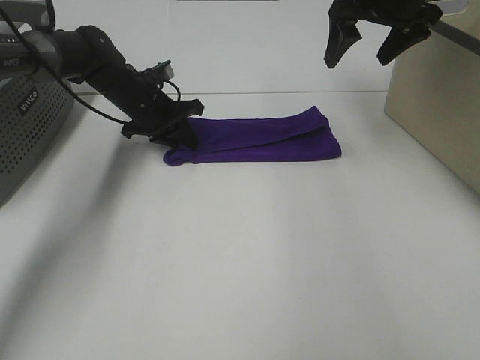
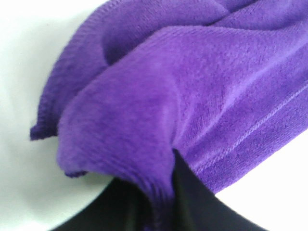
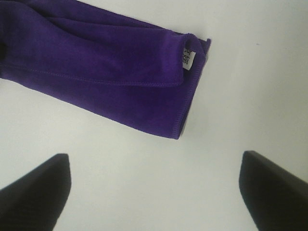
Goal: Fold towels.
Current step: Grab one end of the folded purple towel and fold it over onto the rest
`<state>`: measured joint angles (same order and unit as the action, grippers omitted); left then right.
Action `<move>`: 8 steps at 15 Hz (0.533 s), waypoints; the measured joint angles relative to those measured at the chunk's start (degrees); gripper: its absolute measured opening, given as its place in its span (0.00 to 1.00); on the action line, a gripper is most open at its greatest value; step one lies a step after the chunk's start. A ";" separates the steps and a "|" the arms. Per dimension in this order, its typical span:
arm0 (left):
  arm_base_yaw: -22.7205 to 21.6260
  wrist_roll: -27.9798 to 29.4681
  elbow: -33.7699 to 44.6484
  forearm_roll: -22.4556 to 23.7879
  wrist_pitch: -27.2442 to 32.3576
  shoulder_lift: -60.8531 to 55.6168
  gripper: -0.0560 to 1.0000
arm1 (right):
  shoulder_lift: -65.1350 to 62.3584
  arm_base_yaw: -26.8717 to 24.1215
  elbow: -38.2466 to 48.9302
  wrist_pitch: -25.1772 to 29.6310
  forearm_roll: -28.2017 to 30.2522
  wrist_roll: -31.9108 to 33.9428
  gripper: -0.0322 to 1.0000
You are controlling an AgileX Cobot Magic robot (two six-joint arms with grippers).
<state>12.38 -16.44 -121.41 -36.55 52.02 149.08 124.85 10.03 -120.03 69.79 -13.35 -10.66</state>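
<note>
White counter (image 1: 240, 262) bears the purple towel (image 1: 262, 142); left pincer (image 1: 180, 137), pinching its end, should carry it toward the spread right pincer (image 1: 358, 58).

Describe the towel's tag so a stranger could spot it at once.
On the white table lies a purple towel folded into a long strip. The left claw pinches one end; at the other end sits the tag, the only white patch on the cloth, with dark print.
</note>
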 joint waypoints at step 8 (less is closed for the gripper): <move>-6.19 -0.57 -4.87 10.94 14.21 -7.28 0.10 | -3.90 0.00 0.00 0.06 -1.38 2.01 0.92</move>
<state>6.19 -17.02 -126.28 -25.61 66.23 141.81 120.95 10.03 -120.03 69.84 -14.73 -8.65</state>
